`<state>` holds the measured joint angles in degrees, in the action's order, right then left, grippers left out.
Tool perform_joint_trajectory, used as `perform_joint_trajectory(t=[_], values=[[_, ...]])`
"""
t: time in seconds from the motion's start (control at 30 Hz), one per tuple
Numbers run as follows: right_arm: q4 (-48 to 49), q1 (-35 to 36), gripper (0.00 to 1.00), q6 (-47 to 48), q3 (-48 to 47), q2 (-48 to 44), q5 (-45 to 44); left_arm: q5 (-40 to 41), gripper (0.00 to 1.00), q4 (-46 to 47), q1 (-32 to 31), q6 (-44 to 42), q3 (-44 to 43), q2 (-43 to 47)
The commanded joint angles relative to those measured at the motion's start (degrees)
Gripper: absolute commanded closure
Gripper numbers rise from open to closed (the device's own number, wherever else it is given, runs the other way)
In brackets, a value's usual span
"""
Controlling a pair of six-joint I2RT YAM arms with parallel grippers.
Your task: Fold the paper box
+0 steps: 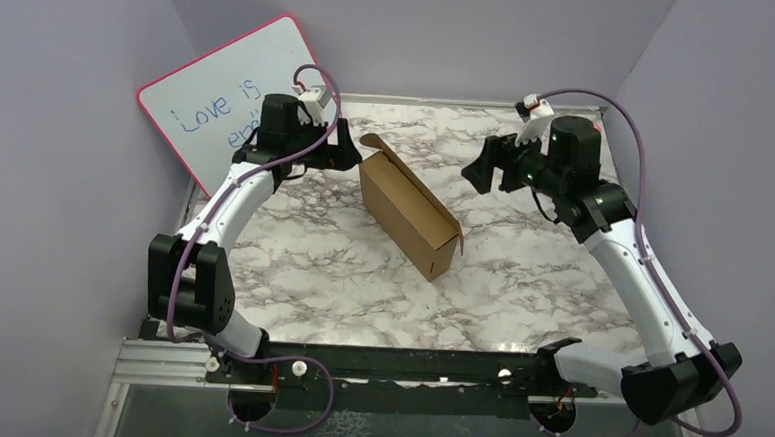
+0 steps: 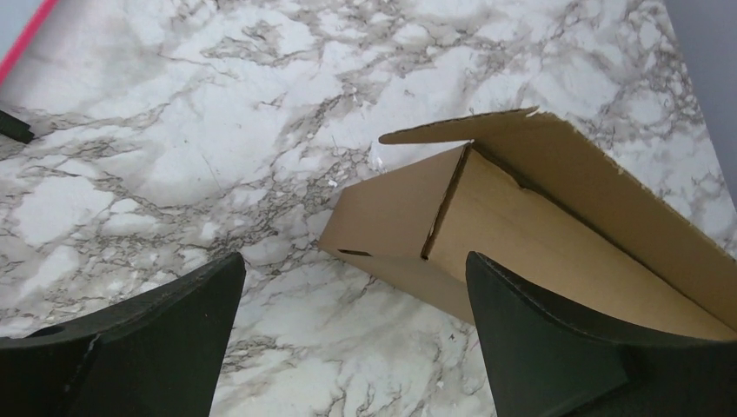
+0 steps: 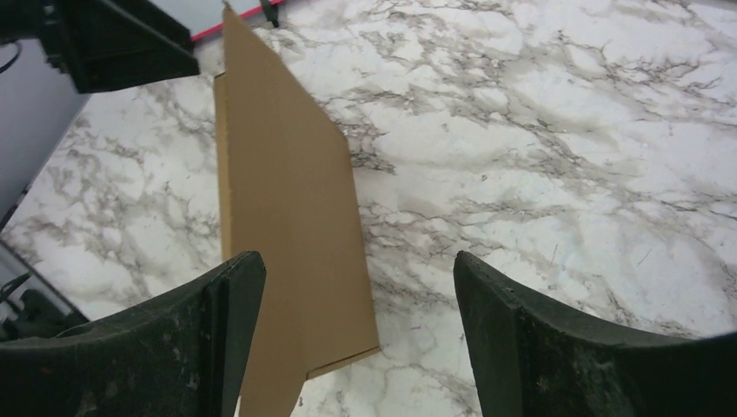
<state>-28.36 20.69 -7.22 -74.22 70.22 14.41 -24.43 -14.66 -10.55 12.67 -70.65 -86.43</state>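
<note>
Marble table (image 1: 520, 286): bears everything listed.
Pink-framed whiteboard (image 1: 209, 109): leans at the far left corner, handwriting on it.
Paper box (image 1: 409, 205): brown cardboard, folded up, stands on a long side at mid-table, slanting from far left to near right; one long flap open along its right edge.
Left gripper (image 2: 355, 261): jaws spread wide, holding nothing, just beside the box's far end.
Right gripper (image 3: 358, 261): jaws spread wide, holding nothing, apart from the box.
</note>
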Motion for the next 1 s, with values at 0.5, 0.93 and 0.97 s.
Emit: perform_joint_trajectory(t=[0.5,0.93,0.97], values=[[-15.84,4.99,0.15,-2.34,7.44,-12.26,6.32,-16.38,0.12,-1.11,0.27,-1.69,-6.54,-8.58],[-13.86,14.90,0.37,-3.10,8.55,-6.39,-4.21,-18.52,0.19,0.30,-1.14,0.47,-6.54,-10.95],[-13.68,15.26,0.40,-3.06,8.70,-5.84,-5.33,-18.69,0.20,0.44,-1.30,0.79,-6.40,-10.97]])
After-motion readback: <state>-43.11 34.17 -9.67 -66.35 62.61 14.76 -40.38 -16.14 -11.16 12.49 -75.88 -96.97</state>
